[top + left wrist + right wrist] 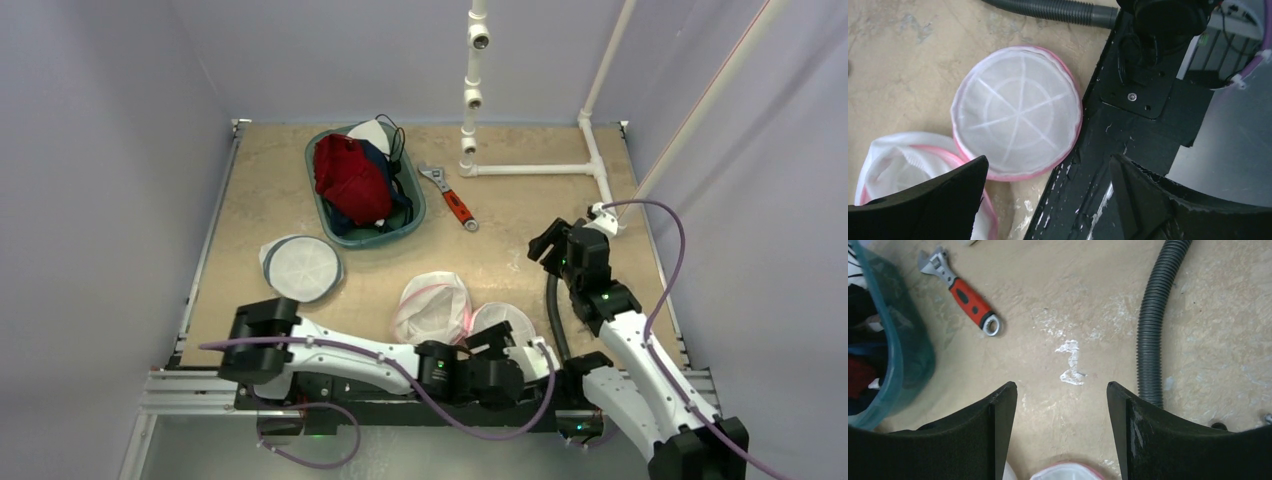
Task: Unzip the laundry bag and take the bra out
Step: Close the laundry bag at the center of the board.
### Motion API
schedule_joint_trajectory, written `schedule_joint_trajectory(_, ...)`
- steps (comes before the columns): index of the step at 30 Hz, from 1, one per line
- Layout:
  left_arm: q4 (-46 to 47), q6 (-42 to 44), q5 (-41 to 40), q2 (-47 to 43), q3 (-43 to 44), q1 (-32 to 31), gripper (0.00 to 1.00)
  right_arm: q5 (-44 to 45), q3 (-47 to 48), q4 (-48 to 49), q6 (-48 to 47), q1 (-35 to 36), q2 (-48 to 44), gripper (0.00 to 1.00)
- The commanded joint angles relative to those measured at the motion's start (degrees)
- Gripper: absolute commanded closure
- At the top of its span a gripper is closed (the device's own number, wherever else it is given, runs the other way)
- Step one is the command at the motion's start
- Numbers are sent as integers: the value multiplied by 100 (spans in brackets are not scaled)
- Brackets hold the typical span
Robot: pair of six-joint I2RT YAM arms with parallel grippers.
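The laundry bag lies flat on the tabletop as a round white mesh disc with a pink edge, at bottom centre of the overhead view. A crumpled heap of mesh with the same pink trim touches its left side. I cannot tell whether the two are one piece. No bra shows anywhere.

My left hand hangs just above the disc's near edge, fingers spread wide and holding nothing. The wrist view shows the disc between and beyond them.

My right hand is up in the right half of the overhead view, apart from the bag, also spread wide and empty over bare tabletop. A black ribbed hose runs just beside it.

Further out, a red-handled wrench lies at upper centre. Left of it sits a teal basin heaped with red and dark clothes. Another round mesh bag, grey-edged, lies below the basin. A white pipe frame stands at the upper right.
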Motion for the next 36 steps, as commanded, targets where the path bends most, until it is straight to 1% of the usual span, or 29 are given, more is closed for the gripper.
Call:
schedule_joint_trajectory(1,171,505,-178,712,620,-29,13,-322,-31,27,185,-19,-380,31)
schedule_joint_trajectory(3,157,607,-253,1080,868,-22,16,-324,-46,-22,241,-13,-517,31)
schedule_joint_trajectory(7,62,723,-385,1820,1360,-16,16,-395,-52,-113,302,-13,-698,31)
schedule_joint_trajectory(11,-23,704,-677,2324,1719,9,15,-571,-92,-127,369,-16,-839,31)
schedule_joint_trajectory(14,-39,658,-755,2546,1804,70,19,-678,-103,-140,408,-19,-931,31)
schedule_joint_trajectory(22,0,524,-824,2724,1726,195,44,-722,-27,-222,399,-15,-1036,32)
schedule_joint_trajectory(24,45,491,-811,2711,1659,218,52,-739,-24,-230,402,-11,-1067,32)
schedule_joint_trajectory(28,224,451,-860,2620,1483,242,75,-752,-26,-257,412,-15,-1124,32)
schedule_joint_trajectory(31,297,386,-1021,2514,1370,244,96,-767,0,-285,408,-11,-1160,32)
schedule_joint_trajectory(32,346,364,-1073,2450,1315,244,100,-767,24,-299,408,-7,-1169,32)
schedule_joint_trajectory(36,628,328,-1180,2049,1051,241,100,-751,112,-342,374,-12,-1217,32)
